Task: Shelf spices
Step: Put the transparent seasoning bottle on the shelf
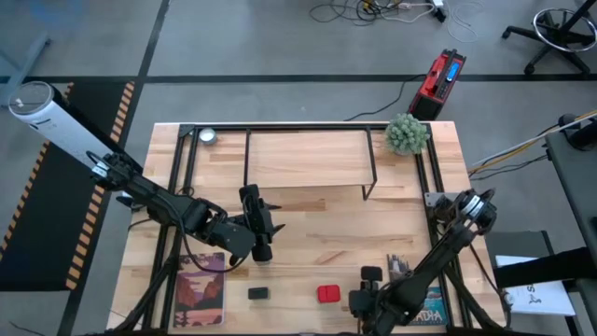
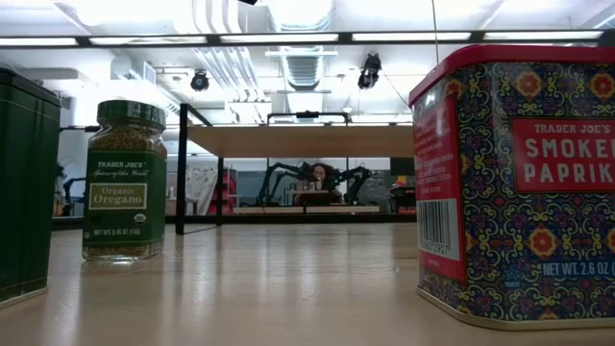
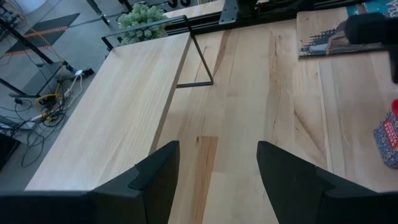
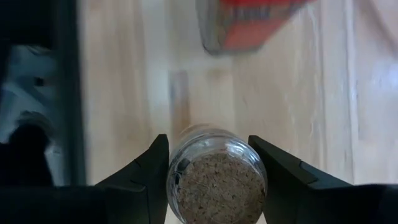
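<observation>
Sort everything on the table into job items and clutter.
Job: shelf, oregano bottle, smoked paprika tin, dark square jar, flake-filled glass jar in the right gripper.
Clutter: round silver tin, green plant, illustrated book.

Low view crops the red square tin (image 2: pixel 514 183) at its right edge and a dark green container (image 2: pixel 24 187) at the left. In the right wrist view the red tin (image 4: pixel 252 25) blurs, cut off above; the flake-filled jar's (image 4: pixel 216 177) lower body is hidden.

Grey floor (image 1: pixel 280 37), cables (image 1: pixel 373 11), office chair (image 1: pixel 560 28); ceiling strip lights (image 2: pixel 413 37).
</observation>
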Tool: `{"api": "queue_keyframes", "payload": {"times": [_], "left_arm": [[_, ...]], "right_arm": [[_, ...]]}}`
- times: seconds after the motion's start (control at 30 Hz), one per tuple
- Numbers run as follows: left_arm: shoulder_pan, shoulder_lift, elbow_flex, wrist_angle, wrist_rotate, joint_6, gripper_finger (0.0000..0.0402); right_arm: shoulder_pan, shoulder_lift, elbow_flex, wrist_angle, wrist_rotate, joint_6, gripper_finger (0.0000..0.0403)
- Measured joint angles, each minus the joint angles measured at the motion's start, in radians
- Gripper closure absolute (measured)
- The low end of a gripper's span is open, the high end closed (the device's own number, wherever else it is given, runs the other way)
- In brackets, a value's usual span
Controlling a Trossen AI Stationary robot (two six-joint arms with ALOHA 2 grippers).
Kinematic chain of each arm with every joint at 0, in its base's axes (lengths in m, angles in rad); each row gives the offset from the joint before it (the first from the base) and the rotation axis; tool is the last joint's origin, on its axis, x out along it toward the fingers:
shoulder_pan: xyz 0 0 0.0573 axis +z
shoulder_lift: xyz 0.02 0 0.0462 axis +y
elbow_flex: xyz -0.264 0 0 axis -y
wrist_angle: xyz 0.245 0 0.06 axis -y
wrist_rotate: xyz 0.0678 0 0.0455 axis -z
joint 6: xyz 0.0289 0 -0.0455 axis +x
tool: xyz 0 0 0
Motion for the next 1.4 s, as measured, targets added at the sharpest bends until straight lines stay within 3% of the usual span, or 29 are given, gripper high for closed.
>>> {"api": "queue_keyframes", "payload": {"times": [0.47, 0.77, 1.03, 1.4], "left_arm": [[0.0, 0.0, 0.0, 0.0, 0.009, -0.006, 0.0198], [0.0, 0.0, 0.0, 0.022, 0.006, -0.009, 0.0198], [0.001, 0.0, 0.0, 0.061, -0.004, -0.013, 0.0198], [0.001, 0.0, 0.0, 0.08, -0.004, -0.016, 0.0198]], "right_arm": [[-0.009, -0.162, 0.044, -0.158, 0.075, -0.041, 0.0236], [-0.058, -0.3, 0.044, -0.298, 0.216, -0.154, 0.0236], [-0.184, -0.428, 0.042, -0.333, 0.251, -0.369, 0.0236], [-0.472, -0.607, 0.041, -0.333, 0.205, -0.696, 0.0236]]}}
